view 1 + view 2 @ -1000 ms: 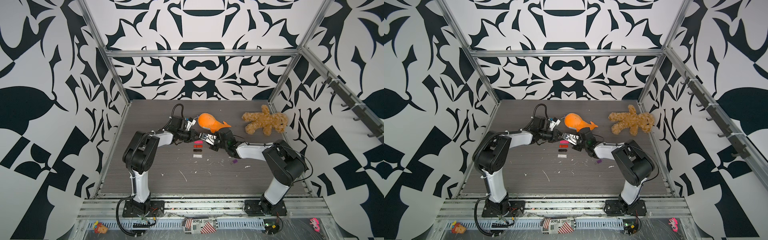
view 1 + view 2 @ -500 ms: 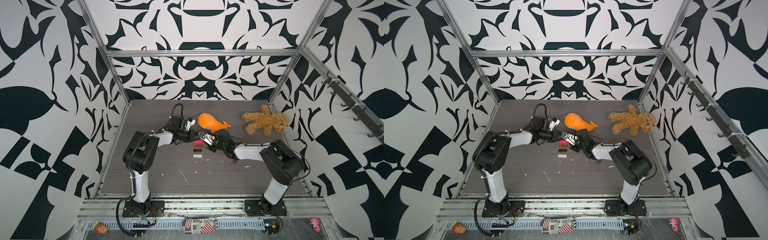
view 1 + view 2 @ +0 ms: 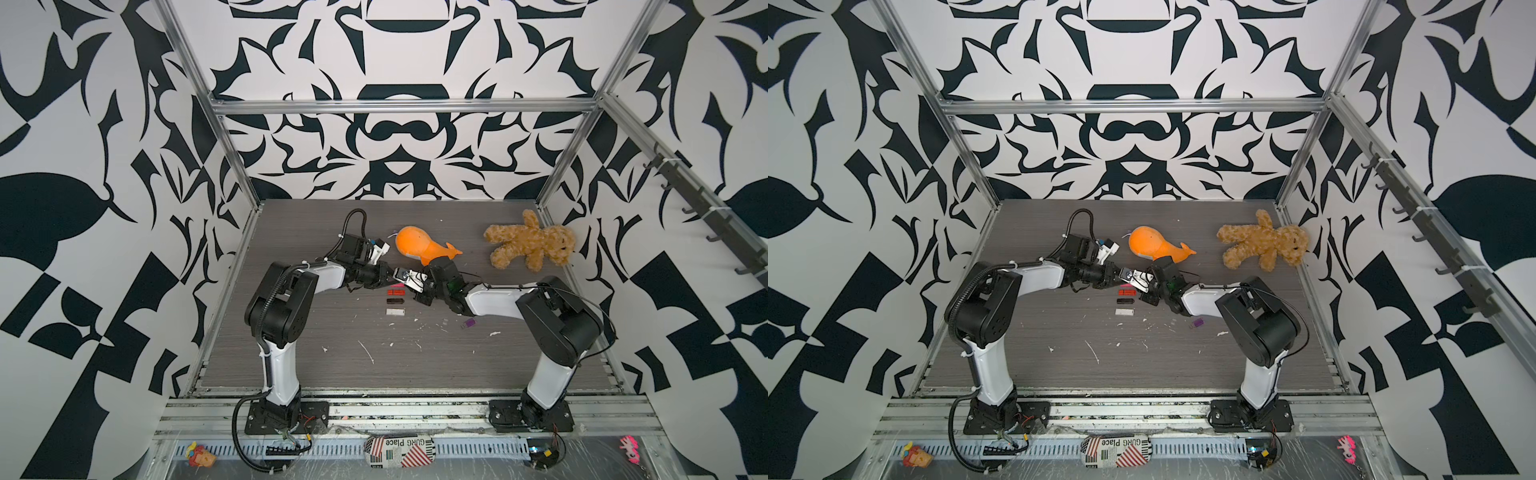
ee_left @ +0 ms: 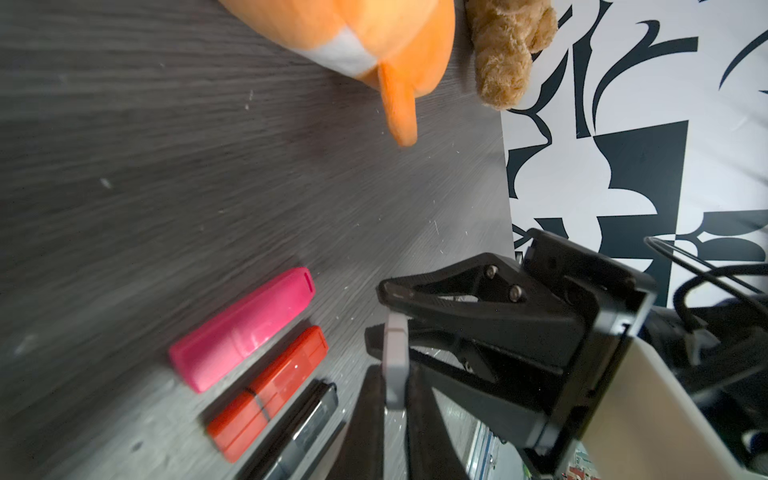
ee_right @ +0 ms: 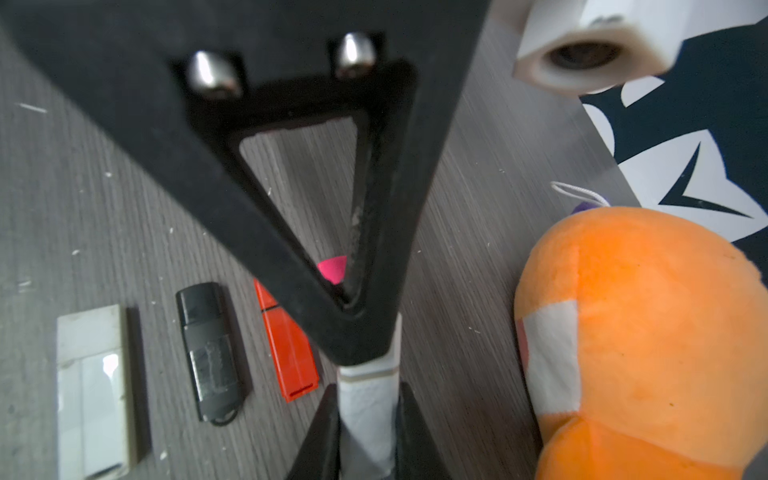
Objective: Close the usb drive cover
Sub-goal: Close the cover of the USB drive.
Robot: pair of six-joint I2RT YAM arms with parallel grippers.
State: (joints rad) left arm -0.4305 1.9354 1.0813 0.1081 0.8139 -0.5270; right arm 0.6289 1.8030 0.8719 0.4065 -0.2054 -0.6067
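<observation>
Around the middle of the grey wood-grain surface, both grippers meet tip to tip and share one white usb drive, held clear of the surface. The left gripper is clamped narrowly on one end and the right gripper on the other. A thin seam crosses the drive where its cover meets the body; whether it is fully seated I cannot tell. Just below, a row of loose drives lies side by side: pink drive, red drive, black drive and white flat drive. A purple drive lies apart toward the right edge. An orange plush whale sits just behind the grippers, and a teddy bear lies near the back right corner.
</observation>
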